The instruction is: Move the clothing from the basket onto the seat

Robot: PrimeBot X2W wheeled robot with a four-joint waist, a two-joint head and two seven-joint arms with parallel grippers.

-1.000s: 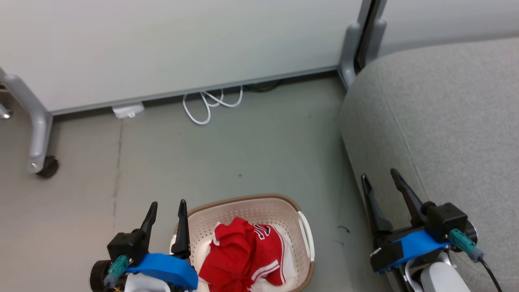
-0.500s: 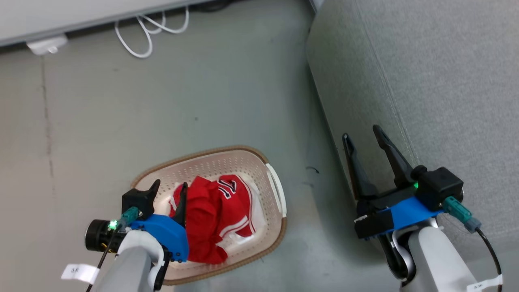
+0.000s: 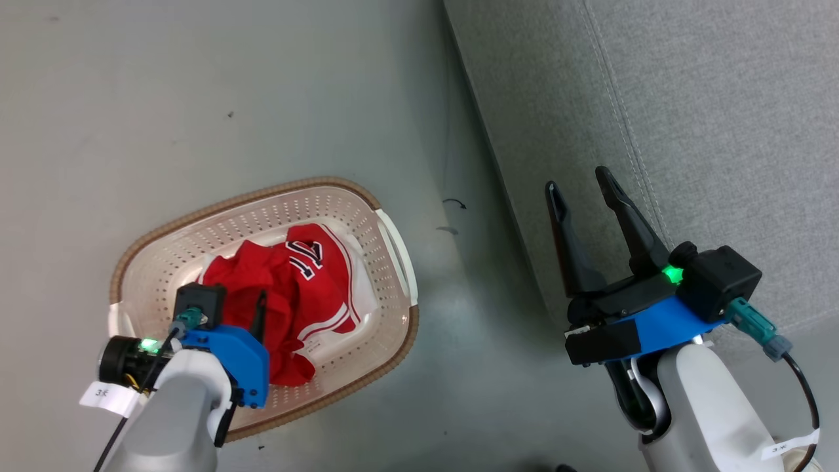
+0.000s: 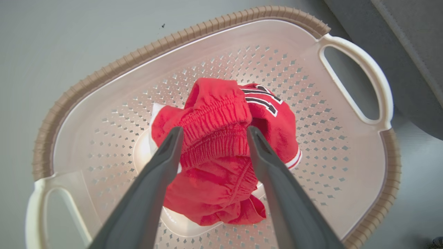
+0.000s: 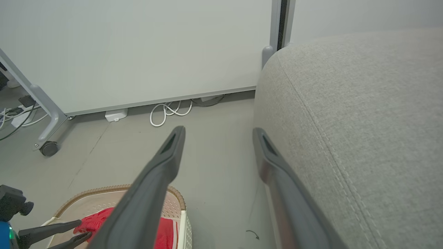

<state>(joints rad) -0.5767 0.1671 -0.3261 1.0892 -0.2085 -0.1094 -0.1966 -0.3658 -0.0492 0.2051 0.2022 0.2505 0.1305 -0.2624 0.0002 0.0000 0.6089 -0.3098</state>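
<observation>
We log both grippers lowered: red jersey [image 3: 323,282] and plain red garment [image 3: 241,272] lie inside the basket [image 3: 308,208], left gripper [image 4: 214,129] above them, jaws wide, gripping nothing; right gripper [image 3: 577,180] outside the basket, open and empty; seat [image 3: 688,131] beside the basket awaits both.

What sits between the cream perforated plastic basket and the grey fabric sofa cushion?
Bare grey floor with two small dark scuffs separates basket and cushion, per head view.

Head view: looking down on basket [image 3: 295,186], seat [image 3: 688,98].
Left wrist view: peering closely into basket.
Right wrist view: facing forward, low, sharing both.
</observation>
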